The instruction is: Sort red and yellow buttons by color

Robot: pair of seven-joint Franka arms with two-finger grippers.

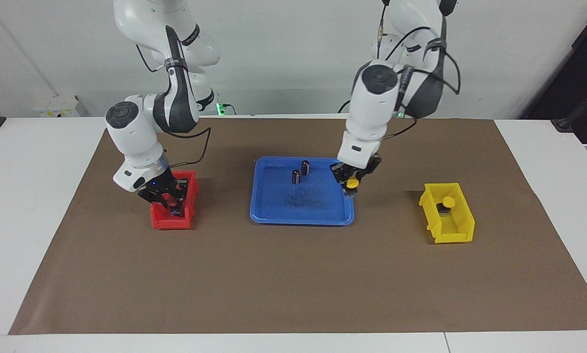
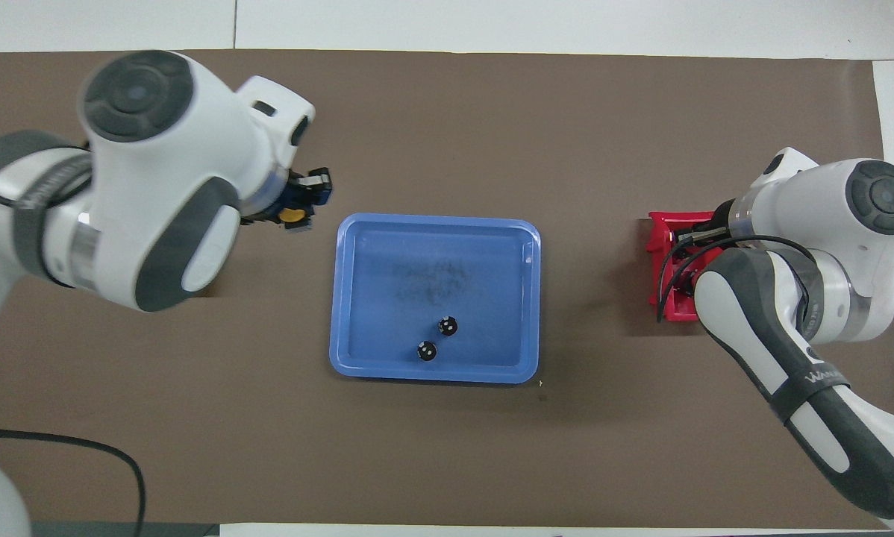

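Note:
My left gripper [image 1: 352, 185] is shut on a yellow button [image 1: 353, 183], holding it by its cap in the air just beside the end of the blue tray [image 1: 301, 220] nearest the left arm. From overhead, that yellow button [image 2: 292, 216] and the left gripper [image 2: 298, 212] show just off the blue tray [image 2: 432, 253]. Another yellow button [image 1: 449, 202] lies in the yellow bin [image 1: 457, 230]. My right gripper [image 1: 170, 200] reaches down into the red bin [image 1: 171, 223], shut on a red button [image 1: 168, 198]. Overhead, the right arm covers most of the red bin [image 2: 662, 246].
Two dark upright cylinders [image 1: 305, 167] [image 1: 296, 176] stand in the tray near the edge closest to the robots, seen from above as round dots. A brown mat [image 1: 293, 274] covers the table. The left arm hides the yellow bin overhead.

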